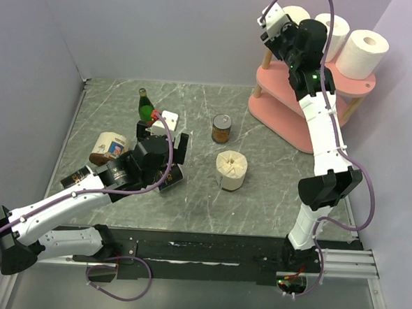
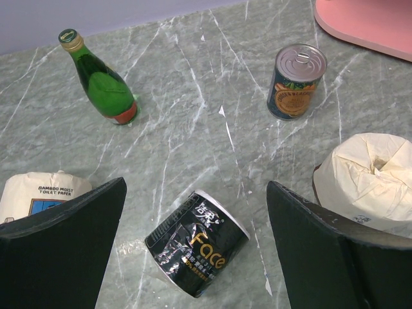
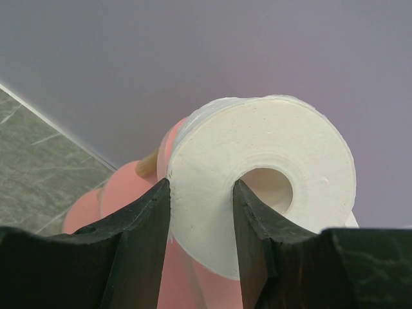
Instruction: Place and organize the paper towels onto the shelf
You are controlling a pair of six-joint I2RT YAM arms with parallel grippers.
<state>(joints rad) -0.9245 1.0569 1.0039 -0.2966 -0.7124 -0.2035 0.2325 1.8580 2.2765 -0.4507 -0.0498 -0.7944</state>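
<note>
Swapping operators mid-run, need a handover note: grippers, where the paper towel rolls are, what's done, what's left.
Left gripper: open, empty, hovering over the black Face pack on the table.
Right gripper: shut on a paper towel roll, pinching its wall with one finger in the core, up at the top tier of the pink shelf.
Other two rolls: standing on the top tier.
Done: two rolls placed.
Left: can't tell if the held roll is seated yet. Set it beside the others, release, retract.
</note>
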